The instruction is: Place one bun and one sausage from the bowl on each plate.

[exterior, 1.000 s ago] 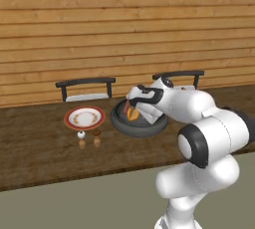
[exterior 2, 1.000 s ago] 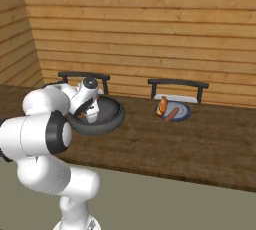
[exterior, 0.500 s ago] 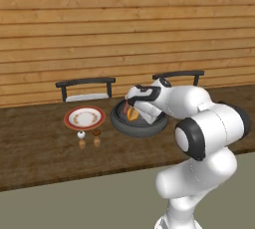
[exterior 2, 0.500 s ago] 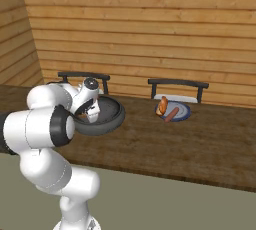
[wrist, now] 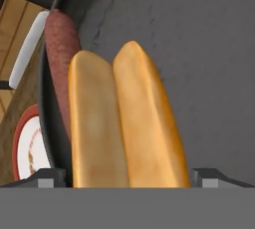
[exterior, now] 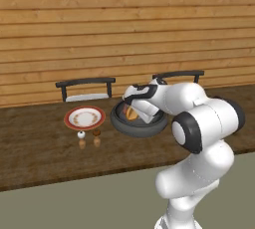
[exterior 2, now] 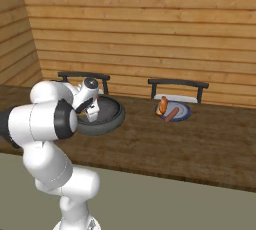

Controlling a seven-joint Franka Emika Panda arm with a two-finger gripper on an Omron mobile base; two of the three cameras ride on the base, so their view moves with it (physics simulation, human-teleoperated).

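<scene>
The dark bowl (exterior: 122,124) (exterior 2: 112,122) (wrist: 199,44) sits mid-table. In it lie a split golden bun (wrist: 124,123) (exterior: 132,114) and a red-brown sausage (wrist: 62,58) against the wall. My gripper (wrist: 129,178) (exterior: 131,109) (exterior 2: 92,116) reaches down into the bowl, open, with one fingertip on each side of the bun's near end and no contact to be seen. The white plate with the red-brown rim (exterior: 84,118) (wrist: 22,148) is bare, left of the bowl. The blue plate (exterior 2: 180,110) carries a bun (exterior 2: 161,105) and a sausage (exterior 2: 171,116).
Two dark chairs (exterior: 85,84) (exterior 2: 177,85) stand behind the wooden table against the plank wall. Two small shakers (exterior: 88,134) stand just in front of the white plate. The table's front edge (exterior: 99,173) runs close to my base.
The hand has eased slightly deeper into the bowl over the bun, and the elbow has swung a little. The jaws stay open; the bun has shifted slightly left.
</scene>
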